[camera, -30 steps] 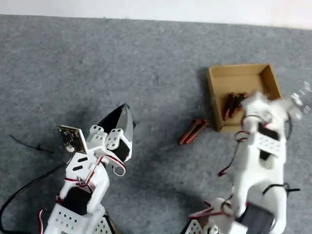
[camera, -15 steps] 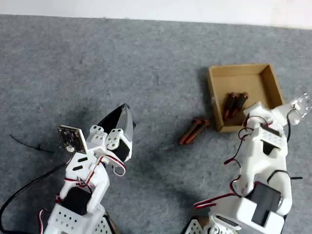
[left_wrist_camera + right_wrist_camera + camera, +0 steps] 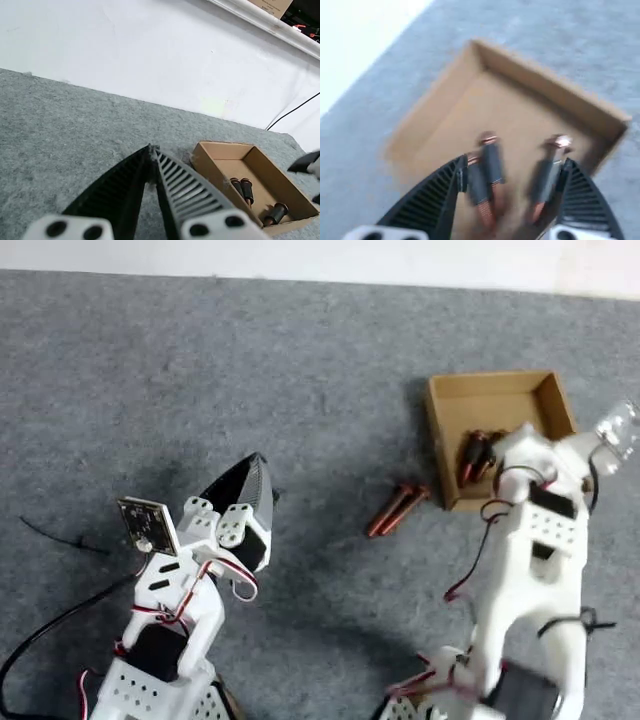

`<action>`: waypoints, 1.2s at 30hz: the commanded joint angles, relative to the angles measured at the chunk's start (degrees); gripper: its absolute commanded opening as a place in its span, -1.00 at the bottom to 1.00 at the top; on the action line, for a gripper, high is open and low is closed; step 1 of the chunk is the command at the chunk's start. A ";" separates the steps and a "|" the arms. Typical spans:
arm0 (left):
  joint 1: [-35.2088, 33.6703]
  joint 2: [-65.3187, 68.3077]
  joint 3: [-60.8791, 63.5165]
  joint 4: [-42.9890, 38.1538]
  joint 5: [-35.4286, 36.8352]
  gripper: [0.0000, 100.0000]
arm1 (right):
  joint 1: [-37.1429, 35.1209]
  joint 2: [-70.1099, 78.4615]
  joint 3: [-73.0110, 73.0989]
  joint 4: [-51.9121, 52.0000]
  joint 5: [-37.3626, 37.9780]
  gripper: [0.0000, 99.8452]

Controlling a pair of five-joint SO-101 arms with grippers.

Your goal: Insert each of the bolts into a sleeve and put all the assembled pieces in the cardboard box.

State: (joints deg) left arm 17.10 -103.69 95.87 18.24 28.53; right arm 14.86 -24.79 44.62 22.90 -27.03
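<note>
3 pcs [image 3: 241, 188] in cardboard box [image 3: 220, 150], 2 pcs [image 3: 398, 508] outside; left end effector [image 3: 151, 148] closed, right end effector [image 3: 515, 162] wide

Cardboard box [image 3: 437, 435]: one. Assembled pieces: five in total. Three boxed pieces [image 3: 247, 187] lie inside it, as counted in the left wrist view. Two loose pieces [image 3: 397, 509] lie side by side on the carpet at eight o'clock of the box. Arms [image 3: 185, 590]: two.
</note>
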 commanded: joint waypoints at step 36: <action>-0.57 -0.75 1.36 -1.58 -0.53 -0.99 | -14.64 -9.36 17.27 7.60 0.62 -0.47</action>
State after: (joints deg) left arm 17.10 -103.69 95.87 17.89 28.53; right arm -1.93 -33.85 64.75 31.25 -27.03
